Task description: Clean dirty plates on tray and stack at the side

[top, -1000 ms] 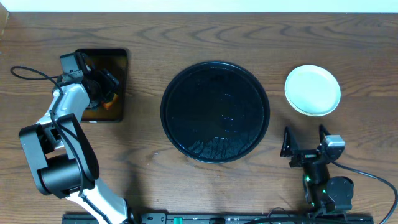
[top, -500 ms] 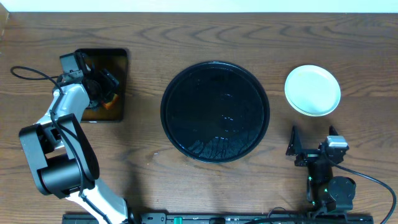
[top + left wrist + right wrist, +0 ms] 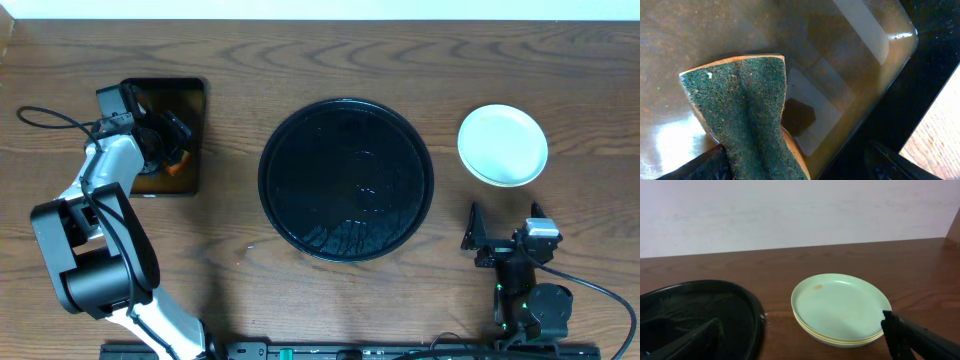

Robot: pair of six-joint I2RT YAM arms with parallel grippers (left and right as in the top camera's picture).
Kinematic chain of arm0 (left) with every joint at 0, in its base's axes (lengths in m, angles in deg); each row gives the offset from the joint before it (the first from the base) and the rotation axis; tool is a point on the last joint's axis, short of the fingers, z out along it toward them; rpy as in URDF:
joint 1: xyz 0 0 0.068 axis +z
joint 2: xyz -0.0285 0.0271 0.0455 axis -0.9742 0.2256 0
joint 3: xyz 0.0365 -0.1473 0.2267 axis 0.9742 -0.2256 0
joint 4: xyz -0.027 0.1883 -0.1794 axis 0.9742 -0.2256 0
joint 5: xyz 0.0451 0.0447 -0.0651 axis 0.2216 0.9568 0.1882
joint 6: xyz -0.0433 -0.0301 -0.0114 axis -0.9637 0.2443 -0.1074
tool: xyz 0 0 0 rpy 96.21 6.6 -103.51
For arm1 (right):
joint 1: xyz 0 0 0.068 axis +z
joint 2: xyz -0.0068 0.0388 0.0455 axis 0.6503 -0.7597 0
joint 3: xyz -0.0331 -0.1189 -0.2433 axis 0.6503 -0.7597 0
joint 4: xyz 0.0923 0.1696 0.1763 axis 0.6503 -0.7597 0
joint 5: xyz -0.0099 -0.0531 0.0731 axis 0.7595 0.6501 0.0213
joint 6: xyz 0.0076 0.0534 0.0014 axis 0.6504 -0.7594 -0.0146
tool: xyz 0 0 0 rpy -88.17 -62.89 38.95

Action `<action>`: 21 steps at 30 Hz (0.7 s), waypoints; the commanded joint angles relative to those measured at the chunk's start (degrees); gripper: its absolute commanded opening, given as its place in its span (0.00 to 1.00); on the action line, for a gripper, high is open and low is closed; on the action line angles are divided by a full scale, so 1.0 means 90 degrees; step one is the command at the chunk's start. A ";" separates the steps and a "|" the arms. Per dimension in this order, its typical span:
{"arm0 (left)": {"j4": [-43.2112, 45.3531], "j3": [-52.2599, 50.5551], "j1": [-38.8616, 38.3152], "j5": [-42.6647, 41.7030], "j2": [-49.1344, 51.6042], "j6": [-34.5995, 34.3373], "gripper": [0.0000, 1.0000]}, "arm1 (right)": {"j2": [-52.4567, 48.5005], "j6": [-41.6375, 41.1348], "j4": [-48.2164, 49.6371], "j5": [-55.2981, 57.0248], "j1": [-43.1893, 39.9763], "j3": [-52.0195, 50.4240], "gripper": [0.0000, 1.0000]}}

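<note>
The big black tray (image 3: 345, 180) sits in the middle of the wooden table (image 3: 300, 55), nothing on it, its glossy face wet and streaked toward the near edge. The plates (image 3: 503, 145) are off it, stacked near the right edge and toward the far side, well apart from the tray's rim. From the right wrist view a mint-white plate is on top with a pale yellow rim showing beneath it, and the top plate carries a couple of faint orange-brown specks. The right gripper (image 3: 504, 220) hangs near the front right corner, just in front of the stack and not touching it, its fingers spread wide with nothing between them. Over by the left edge the left gripper (image 3: 168, 140) reaches down into the rectangular black pan (image 3: 190, 95), which holds brownish liquid. There a sponge (image 3: 740, 115), green scouring face up with an orange body under it, lies bent along a ridge above the liquid. The jaws stand open, less far apart than the other arm's: one finger (image 3: 700, 167) is right against the sponge and the other is clear of it, so the sponge is not pinched.
</note>
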 commanded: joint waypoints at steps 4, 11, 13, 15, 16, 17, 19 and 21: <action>0.0010 0.0056 -0.0002 -0.0010 -0.0148 -0.0010 0.82 | 0.0046 0.0092 -0.0022 0.0075 -0.0046 -0.0010 0.99; 0.0010 0.0056 -0.0002 -0.0010 -0.0148 -0.0010 0.82 | 0.0046 0.0092 -0.0022 0.0075 -0.0046 -0.0010 0.99; 0.0010 0.0056 -0.0002 -0.0010 -0.0148 -0.0010 0.82 | 0.0046 0.0092 -0.0022 0.0075 -0.0046 -0.0010 0.99; 0.0012 0.0056 -0.0002 0.0267 -0.0148 0.0097 0.82 | 0.0046 0.0092 -0.0022 0.0075 -0.0046 -0.0010 0.99; -0.0012 0.0056 -0.0002 0.0500 -0.0148 0.0160 0.82 | 0.0046 0.0092 -0.0022 0.0075 -0.0046 -0.0010 0.99; -0.0015 0.0056 -0.0002 0.0733 -0.0148 0.0160 0.82 | 0.0046 0.0092 -0.0022 0.0075 -0.0046 -0.0010 0.99; -0.0012 0.0056 -0.0002 0.0823 -0.0148 0.0160 0.82 | 0.0046 0.0092 -0.0022 0.0075 -0.0046 -0.0010 0.99; -0.0015 0.0056 -0.0002 0.0826 -0.0148 0.0160 0.82 | 0.0046 0.0092 -0.0022 0.0075 -0.0046 -0.0010 0.99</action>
